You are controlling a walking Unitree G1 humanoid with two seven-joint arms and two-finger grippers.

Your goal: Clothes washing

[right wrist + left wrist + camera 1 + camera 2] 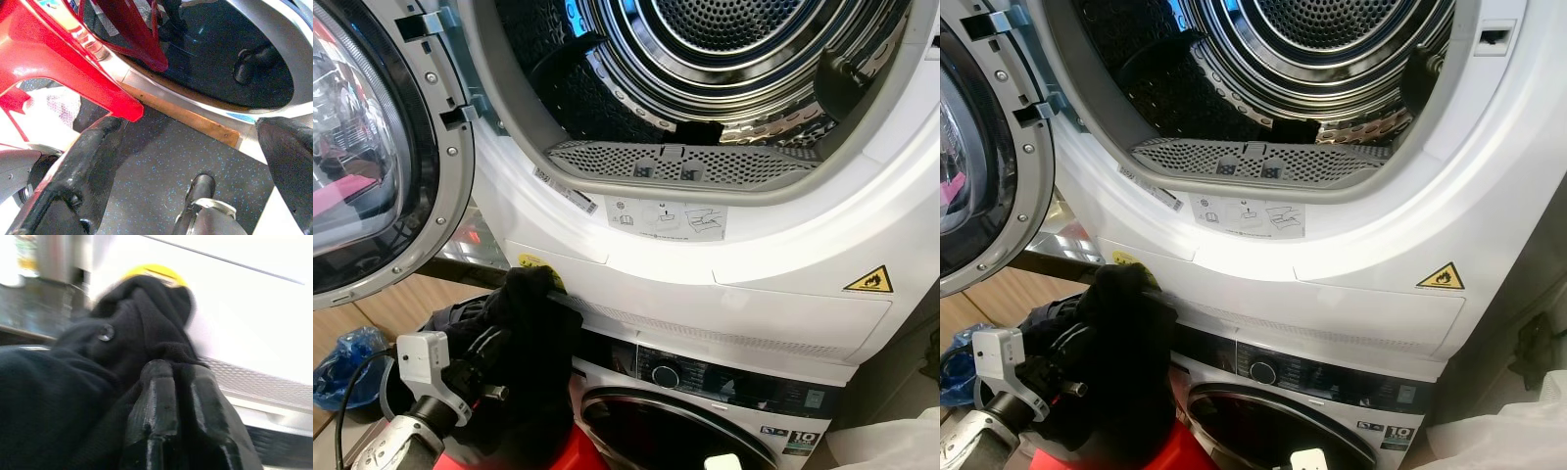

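A black garment (pixel 524 333) hangs bunched below the open dryer, its top touching the dryer's white lower front panel (pixel 724 294) by a yellow sticker (pixel 538 264). My left gripper (pixel 181 396) is shut on the black garment, its fingers (pixel 156 401) half buried in the cloth. The dryer's drum (pixel 724 39) gapes above, and its door (pixel 372 147) is swung open to the left. A perforated lint filter (pixel 675 162) lies along the opening's lower lip. My right gripper (pixel 190 147) hangs open over dark speckled floor, with nothing between its fingers.
The washer (pixel 724 387) sits under the dryer, its round door (pixel 656 431) shut. A red stool (pixel 58 54) stands on the floor in front of it. A blue bag (pixel 347 357) lies at the left and a white bag (pixel 891 446) at the right.
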